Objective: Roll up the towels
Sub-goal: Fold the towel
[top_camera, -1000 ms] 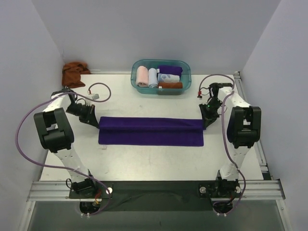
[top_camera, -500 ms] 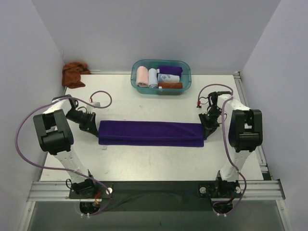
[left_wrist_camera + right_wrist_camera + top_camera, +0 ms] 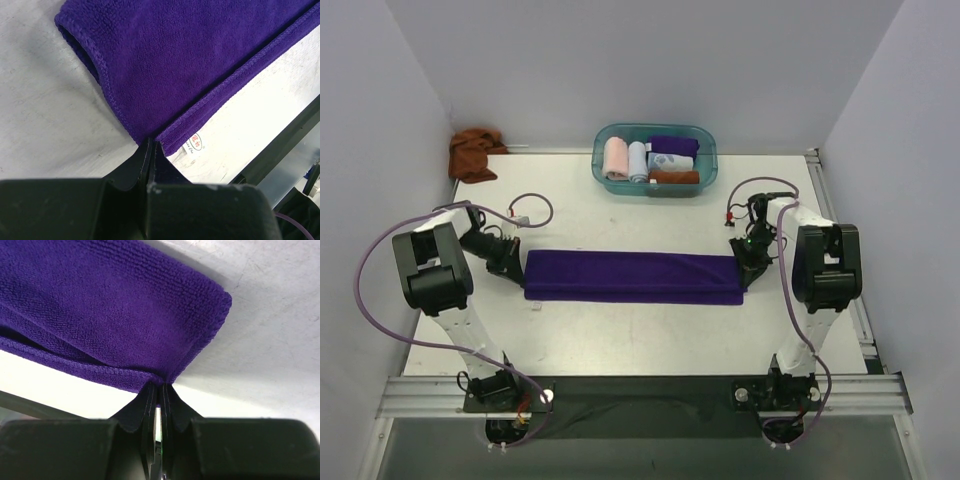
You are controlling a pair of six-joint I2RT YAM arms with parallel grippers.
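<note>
The purple towel (image 3: 632, 276) lies folded lengthwise across the table (image 3: 620, 335). The left gripper (image 3: 151, 146) and right gripper (image 3: 161, 388) each clamp an end corner. The terry is judged soft, light and limp, so the hemmed corners suit gripping.

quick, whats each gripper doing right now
left gripper: closed, pinching a corner at the left end of the purple towel
right gripper: closed, pinching a corner at the same towel's right end
</note>
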